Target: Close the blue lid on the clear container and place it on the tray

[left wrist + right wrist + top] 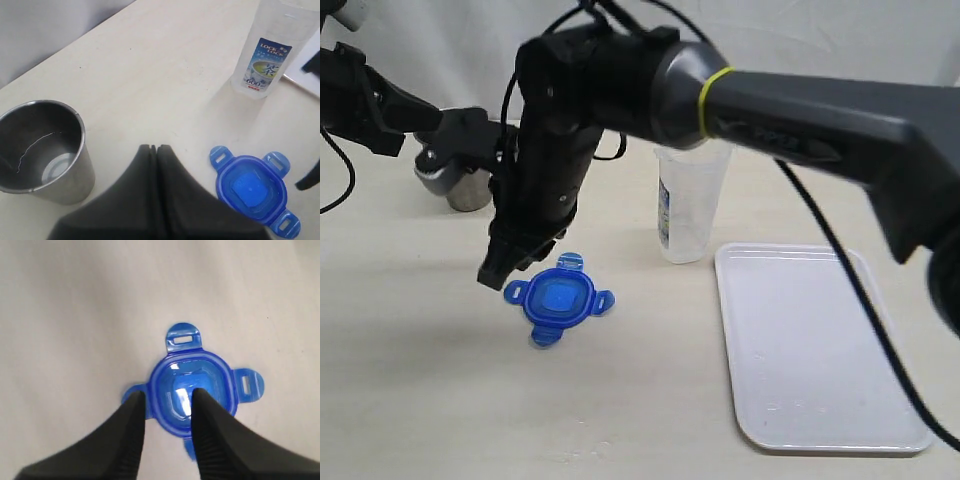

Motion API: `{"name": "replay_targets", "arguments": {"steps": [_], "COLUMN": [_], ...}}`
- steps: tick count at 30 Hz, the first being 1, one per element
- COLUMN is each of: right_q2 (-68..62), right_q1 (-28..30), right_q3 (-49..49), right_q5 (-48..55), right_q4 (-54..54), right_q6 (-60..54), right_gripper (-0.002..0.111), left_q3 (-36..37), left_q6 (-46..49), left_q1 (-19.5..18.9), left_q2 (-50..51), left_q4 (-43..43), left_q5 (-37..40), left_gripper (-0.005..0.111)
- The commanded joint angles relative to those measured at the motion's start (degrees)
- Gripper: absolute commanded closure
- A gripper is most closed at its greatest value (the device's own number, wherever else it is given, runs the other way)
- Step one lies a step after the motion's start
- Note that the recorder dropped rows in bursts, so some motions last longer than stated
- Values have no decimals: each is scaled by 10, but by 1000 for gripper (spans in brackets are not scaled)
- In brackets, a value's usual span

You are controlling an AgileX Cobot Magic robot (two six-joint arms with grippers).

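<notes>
The blue lid (558, 298) lies flat on the table, left of the clear container (692, 205), which stands upright and uncovered. The white tray (815, 345) lies to the right, with nothing on it. My right gripper (167, 397) has reached across and hangs part open well above the lid (192, 385). One finger is over the lid's middle, the other over a side flap, and nothing is held. In the exterior view the right gripper (515, 262) hides no part of the lid. My left gripper (154, 148) is shut and empty, back by the steel cup.
A short steel cup (455, 182) stands at the back left, close beside the left gripper; it also appears in the left wrist view as the steel cup (40, 150). The right arm's long grey link crosses above the container and tray.
</notes>
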State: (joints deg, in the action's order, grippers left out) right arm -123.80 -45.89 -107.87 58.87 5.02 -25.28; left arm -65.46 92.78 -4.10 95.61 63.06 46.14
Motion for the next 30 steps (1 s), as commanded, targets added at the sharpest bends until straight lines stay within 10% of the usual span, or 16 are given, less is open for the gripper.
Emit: {"name": "replay_targets", "arguments": {"steps": [1, 14, 30], "right_q2": [47, 91, 24], "right_q1": [1, 61, 114], "right_q3": [32, 296, 319], "right_q5": [42, -186, -294], "right_q4": [16, 15, 187], "right_q6": [106, 237, 170], "right_gripper": [71, 54, 53], "left_q3": [1, 1, 1], "left_q6": [0, -15, -15], "left_q1": [-1, -1, -1], "left_q2": [-1, -1, -1], "left_q4": [0, -7, -4], "left_q5": [8, 30, 31], "left_gripper": [107, 107, 107]}}
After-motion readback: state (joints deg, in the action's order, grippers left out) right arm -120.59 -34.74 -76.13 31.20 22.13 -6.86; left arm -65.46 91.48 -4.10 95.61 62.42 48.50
